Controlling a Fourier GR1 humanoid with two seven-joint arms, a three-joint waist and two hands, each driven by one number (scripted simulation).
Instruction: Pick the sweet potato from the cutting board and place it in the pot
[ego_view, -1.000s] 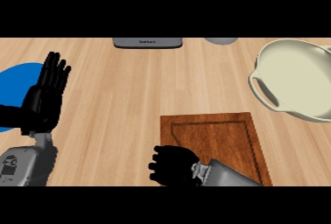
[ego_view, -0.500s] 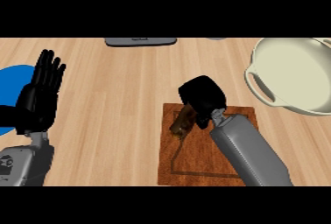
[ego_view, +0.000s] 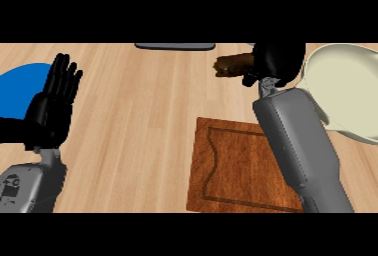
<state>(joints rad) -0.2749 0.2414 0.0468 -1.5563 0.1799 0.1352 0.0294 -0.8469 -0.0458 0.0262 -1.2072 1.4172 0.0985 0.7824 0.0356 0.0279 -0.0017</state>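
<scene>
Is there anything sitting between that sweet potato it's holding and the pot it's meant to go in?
Nothing visible. The right robot hand holds the sweet potato just left of the pot; only the hand itself lies between them.

sweet potato brown | pot cream | cutting board reddish-brown | plate blue

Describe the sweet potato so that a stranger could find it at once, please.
Start at the large cream round pot at the right edge. Just left of its rim, the black right hand curls round a brown lumpy sweet potato. It is the only rough, dark-brown thing above the wooden counter.
</scene>
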